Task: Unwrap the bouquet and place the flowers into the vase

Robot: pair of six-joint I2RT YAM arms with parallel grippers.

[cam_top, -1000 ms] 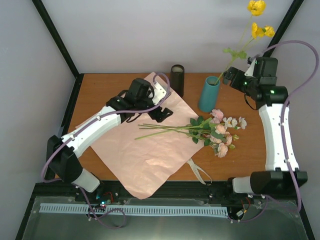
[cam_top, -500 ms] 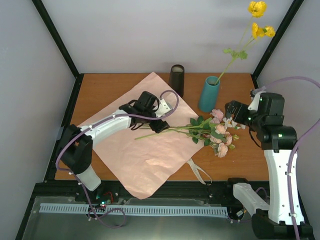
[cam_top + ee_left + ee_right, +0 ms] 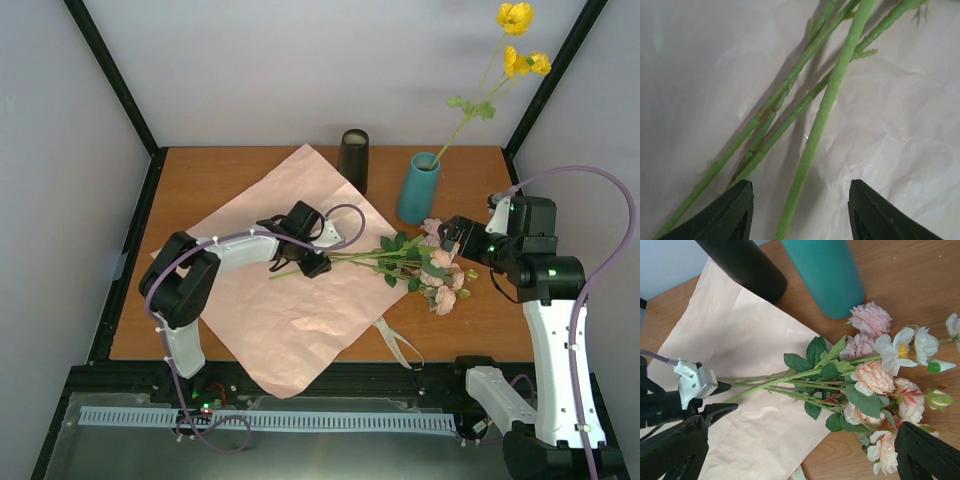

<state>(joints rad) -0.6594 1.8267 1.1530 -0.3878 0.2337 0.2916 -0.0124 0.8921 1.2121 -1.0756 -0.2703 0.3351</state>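
A: Pink-and-white green-stemmed flowers (image 3: 432, 268)?
B: Centre frame, on crinkled pink paper sheet (image 3: 285, 325). Left hand (image 3: 311, 260) apart astride stems, right hand (image 3: 453, 237) apart by blooms. Teal cylindrical vase (image 3: 418, 190), black cylinder (image 3: 354, 160) just above.

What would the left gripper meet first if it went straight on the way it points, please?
The left gripper would probably meet the stems lying between its jaws, with the paper just beneath; depth is unclear.
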